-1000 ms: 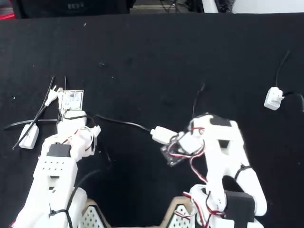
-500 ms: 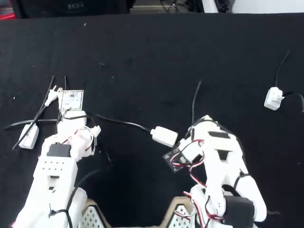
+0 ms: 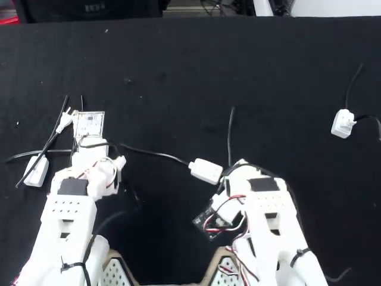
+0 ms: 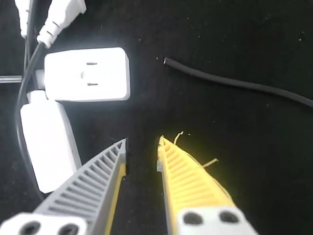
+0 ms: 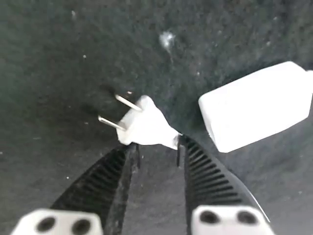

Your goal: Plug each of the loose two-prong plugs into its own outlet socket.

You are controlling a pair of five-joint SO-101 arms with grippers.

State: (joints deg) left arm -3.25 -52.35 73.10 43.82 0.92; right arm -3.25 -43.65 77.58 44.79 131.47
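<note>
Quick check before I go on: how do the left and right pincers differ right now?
The right pincer is closing on a plug at its back end, prongs pointing away; the left pincer holds nothing, its jaws slightly apart. The left pincer sits near a socket whose two slots face up; the right pincer sits beside a white block with no slots showing. Both hang low over the black table.

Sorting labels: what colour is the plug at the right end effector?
White plug, best in right wrist view.

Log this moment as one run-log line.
left gripper: open, empty, by outlet socket | right gripper: closing on two-prong plug | prongs bare, beside white block
</note>
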